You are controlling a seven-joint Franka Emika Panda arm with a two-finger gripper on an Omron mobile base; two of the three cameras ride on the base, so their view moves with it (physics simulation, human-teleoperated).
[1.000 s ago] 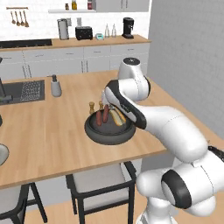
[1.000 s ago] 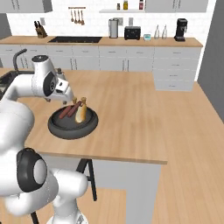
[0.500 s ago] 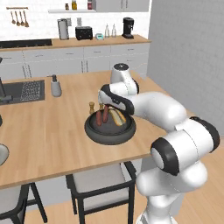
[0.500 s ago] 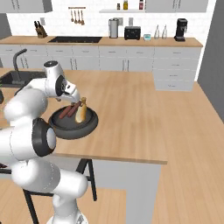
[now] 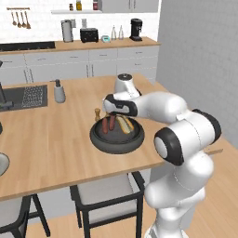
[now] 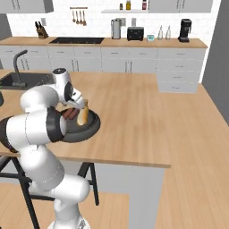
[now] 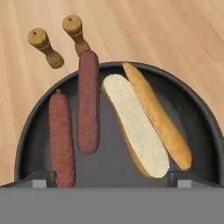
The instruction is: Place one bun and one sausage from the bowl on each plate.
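Evidently the arm has swung in low, bringing the gripper (image 7: 112,177) over the bowl (image 7: 199,109), jaws fully apart and empty. Two sausages (image 7: 88,100) and two buns (image 7: 135,124) remain inside; transfer apparently not begun, one plate partly sighted.

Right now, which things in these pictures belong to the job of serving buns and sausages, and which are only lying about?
Belong to the job:
- wide dark grey-black bowl
- two reddish-brown sausages in it
- two tan-yellow buns in it
- open gripper above the bowl
- plate partly in view at the table's left

Only lying about:
- two small wooden shakers beside the bowl
- grey soap dispenser
- black coffee machine
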